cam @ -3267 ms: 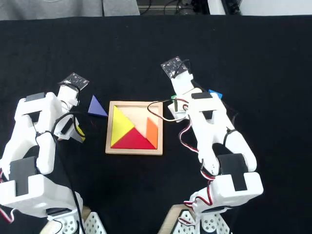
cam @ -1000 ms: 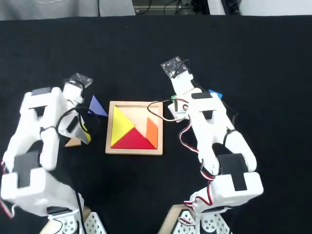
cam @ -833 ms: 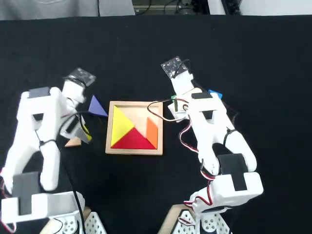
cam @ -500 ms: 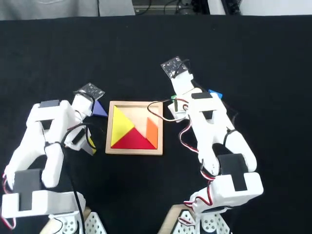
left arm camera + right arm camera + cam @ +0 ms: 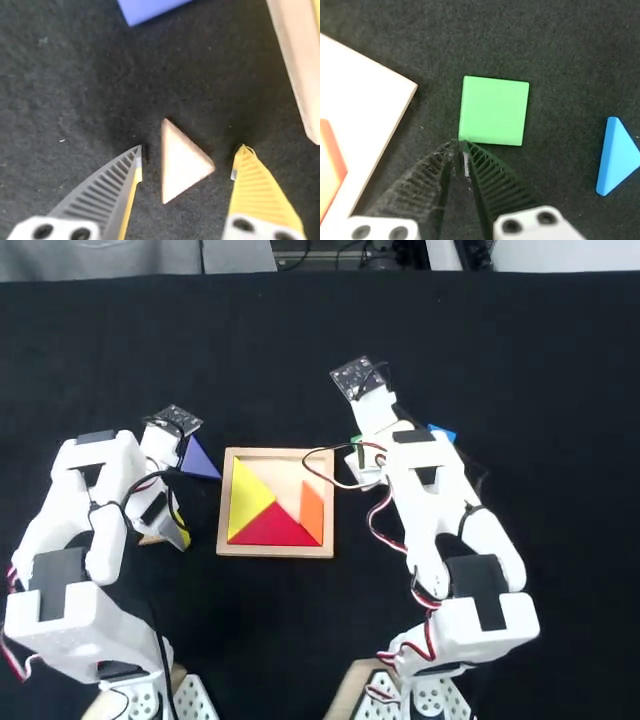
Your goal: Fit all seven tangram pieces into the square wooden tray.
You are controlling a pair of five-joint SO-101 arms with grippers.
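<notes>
From above, the square wooden tray (image 5: 276, 552) sat between the two arms. Three pieces lay inside it: a yellow triangle (image 5: 248, 502), a red triangle (image 5: 275, 530) and an orange piece (image 5: 313, 510). Part of the tray's floor was bare wood, so four pieces were left to go in. The left gripper (image 5: 168, 525) was down low on the black cloth (image 5: 520, 360), with the dark blue triangle (image 5: 197, 459) a little way past its tips.

From the left wrist, the jaws stood wide apart, and the small tan triangle (image 5: 182, 167) lay flat right between them. It touched neither jaw. It looked pale, like plain wood, with neat edges and sharp points. The tray's edge was off on the yellow jaw's side.

I think this step was picking up the tan triangle. Next the jaws would have to squeeze its sides, lift it, carry it to the bare wood and turn it to fit (a thin, flat piece could slip out).

From the right wrist, the right gripper (image 5: 461, 145) had its jaws pressed together, holding nothing. The green square (image 5: 494, 110) lay flat just past the tips, one corner almost touching them. The light blue triangle (image 5: 615, 157) lay farther out to one side.
</notes>
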